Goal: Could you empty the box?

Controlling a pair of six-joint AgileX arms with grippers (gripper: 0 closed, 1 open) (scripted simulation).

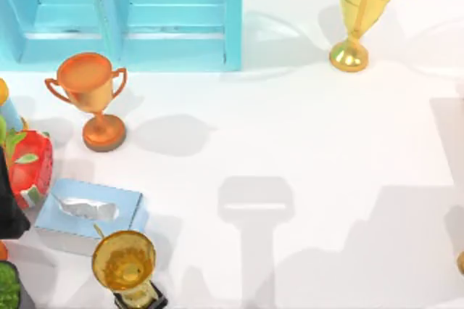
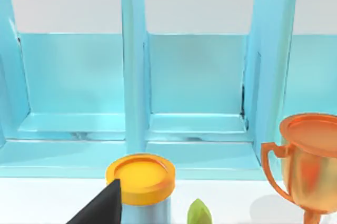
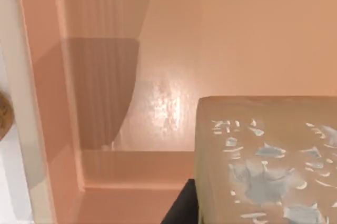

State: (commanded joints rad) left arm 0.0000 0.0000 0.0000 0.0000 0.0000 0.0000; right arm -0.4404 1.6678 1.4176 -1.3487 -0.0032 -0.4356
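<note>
The peach-coloured open box (image 3: 47,129) sits right under the right wrist camera, its inner walls close up, with one tan block flecked pale blue (image 3: 263,161) inside. The right gripper (image 3: 181,208) is a dark sliver touching that block; gripping or released, I cannot tell. In the top view, the left gripper (image 1: 9,207) is at the left edge, state unclear too. Beside it sits one light blue tissue box (image 1: 90,211). Three trophies: copper two-handled cup (image 1: 90,99), gold cup on black base (image 1: 125,265), tall gold goblet (image 1: 360,11). One turquoise shelf unit (image 1: 181,33) upper left.

Blue rack (image 1: 181,26) (orange trophy (image 1: 90,91))
</note>
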